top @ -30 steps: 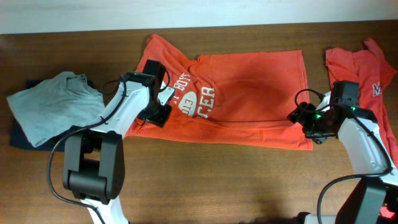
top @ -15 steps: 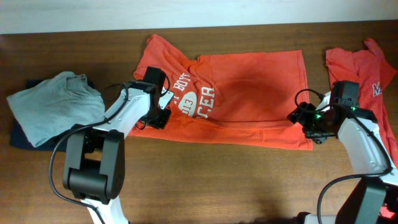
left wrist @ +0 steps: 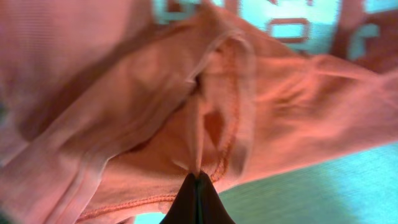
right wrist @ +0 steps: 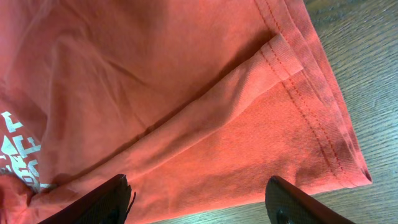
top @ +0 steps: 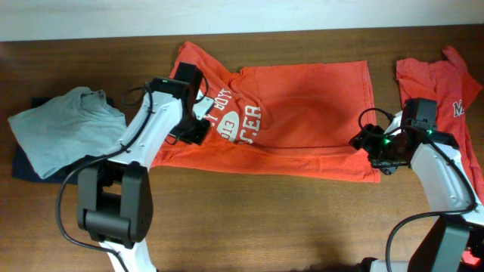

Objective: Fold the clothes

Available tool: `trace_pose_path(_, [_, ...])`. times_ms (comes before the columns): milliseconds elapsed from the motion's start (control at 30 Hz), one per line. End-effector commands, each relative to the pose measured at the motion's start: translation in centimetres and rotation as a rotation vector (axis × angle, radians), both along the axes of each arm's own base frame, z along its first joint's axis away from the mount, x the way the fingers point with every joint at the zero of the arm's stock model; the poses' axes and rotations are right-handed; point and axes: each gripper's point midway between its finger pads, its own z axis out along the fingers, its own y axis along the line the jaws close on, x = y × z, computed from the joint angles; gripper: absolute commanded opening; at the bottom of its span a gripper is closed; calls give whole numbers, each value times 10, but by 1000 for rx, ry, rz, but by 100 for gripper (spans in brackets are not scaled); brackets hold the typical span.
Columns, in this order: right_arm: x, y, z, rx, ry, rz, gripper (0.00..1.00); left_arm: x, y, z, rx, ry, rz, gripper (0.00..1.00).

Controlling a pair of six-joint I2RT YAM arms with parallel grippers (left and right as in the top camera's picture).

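Fabric lifted with our left claw (left wrist: 196, 190), clenched on the sleeve edge of the orange-red T-shirt (top: 302, 113) lying on the desk (top: 265, 219) and nearer its lettering than moments before, so the fold seemed begun, while our right claw (right wrist: 199, 196) hung released over the hem corner.

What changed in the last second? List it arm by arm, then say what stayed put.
The left gripper, pinched shut on a fold of the orange shirt, dipped toward the near edge, then pulled back toward the far edge. The right gripper stayed open over the shirt's hem corner. The grey shirt and the second orange shirt did not move.
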Motion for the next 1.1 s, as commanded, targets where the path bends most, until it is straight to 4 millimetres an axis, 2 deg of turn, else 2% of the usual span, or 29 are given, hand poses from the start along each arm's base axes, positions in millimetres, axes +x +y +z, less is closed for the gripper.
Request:
trace_pose_path(0, [4,2,2,-2,-11,17,75,-9,-30,4,-77,23,-43,1])
trace_pose_path(167, [4,-1,1,-16,-7,12,75,-22,-53,3,-74,38,-109,2])
trace_pose_path(300, [4,-1,1,-19,-6,11,75,-29,-72,3,-75,32,-159,8])
trace_pose_path(433, [4,-1,1,-19,-6,12,75,-28,-76,3,-77,20,-170,40])
trace_pose_path(500, [4,-1,1,-19,-6,12,75,-27,-75,3,-70,16,-169,43])
trace_pose_path(567, [4,-1,1,-19,-6,12,75,-25,-70,3,-40,8,-167,42])
trace_pose_path(667, [4,-1,1,-19,-6,12,75,-27,-47,2,76,14,-150,23])
trace_pose_path(700, [4,-1,1,-19,-6,12,75,-29,-37,3,117,21,-127,23])
trace_pose_path(733, [4,-1,1,-19,-6,12,75,-32,-28,3,150,36,-106,24])
trace_pose_path(833, [4,-1,1,-19,-6,12,75,-39,-13,3,172,84,-78,36])
trace_pose_path(1000, [4,-1,1,-19,-6,12,75,-43,6,-12,186,109,-39,38])
trace_pose_path(1067, [4,-1,1,-21,-7,15,75,-40,10,-21,180,96,-24,42])
